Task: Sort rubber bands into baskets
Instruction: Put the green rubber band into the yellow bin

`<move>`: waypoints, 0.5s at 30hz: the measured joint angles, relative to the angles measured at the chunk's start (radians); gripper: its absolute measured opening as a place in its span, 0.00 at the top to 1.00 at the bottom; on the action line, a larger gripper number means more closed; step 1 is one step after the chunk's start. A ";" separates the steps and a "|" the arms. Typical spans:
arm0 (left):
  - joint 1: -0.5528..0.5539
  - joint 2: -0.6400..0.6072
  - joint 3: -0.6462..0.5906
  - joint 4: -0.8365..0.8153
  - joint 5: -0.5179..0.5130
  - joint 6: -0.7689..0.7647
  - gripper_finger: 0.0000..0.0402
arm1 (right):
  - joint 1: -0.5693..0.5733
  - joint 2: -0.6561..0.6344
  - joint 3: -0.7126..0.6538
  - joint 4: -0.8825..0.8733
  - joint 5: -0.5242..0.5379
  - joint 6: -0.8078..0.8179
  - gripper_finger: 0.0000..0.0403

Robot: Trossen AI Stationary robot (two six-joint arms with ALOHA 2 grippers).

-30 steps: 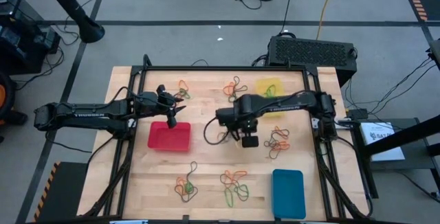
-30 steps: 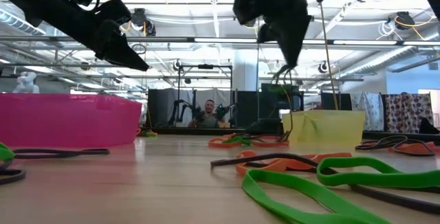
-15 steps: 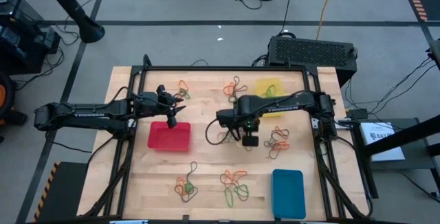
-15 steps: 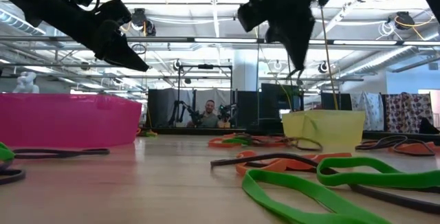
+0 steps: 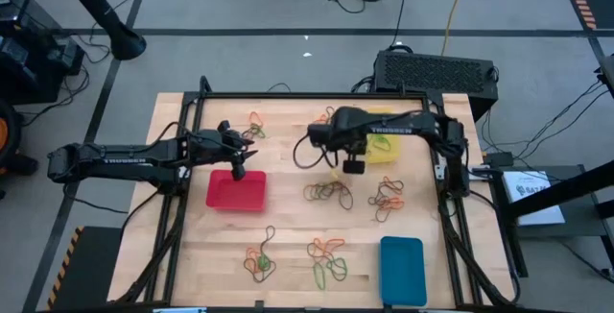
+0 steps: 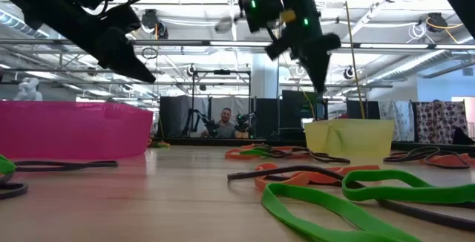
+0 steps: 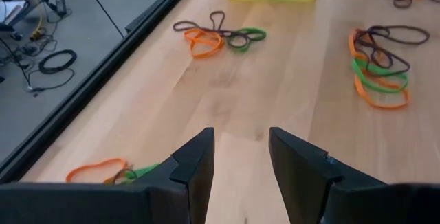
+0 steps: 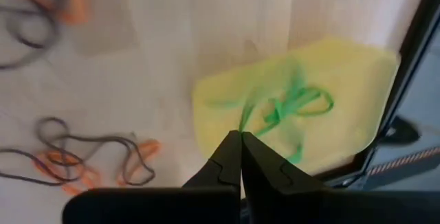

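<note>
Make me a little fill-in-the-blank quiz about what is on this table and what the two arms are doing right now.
1. The right tool hangs beside the ____ basket, fingers shut.
2. The left tool hovers with its fingers open at the far edge of the ____ basket.
3. The bands already lying in the yellow basket are ____.
4. The blue basket sits at the table's near edge on the ____ arm's side.

Missing words: yellow; red; green; right

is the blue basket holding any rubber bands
No, in the high view the blue basket shows only plain blue inside, while loose rubber bands lie on the table beside it.
</note>
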 joint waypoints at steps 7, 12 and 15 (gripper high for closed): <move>0.000 0.000 0.000 -0.056 -0.003 0.003 0.63 | -0.175 -0.032 -0.172 0.016 -0.002 -0.028 1.00; 0.000 0.000 0.000 -0.061 -0.007 0.017 0.63 | -0.265 -0.032 -0.231 0.073 -0.002 -0.041 1.00; 0.000 0.000 0.000 -0.054 -0.013 0.039 0.63 | -0.299 -0.032 -0.243 0.123 -0.002 -0.068 1.00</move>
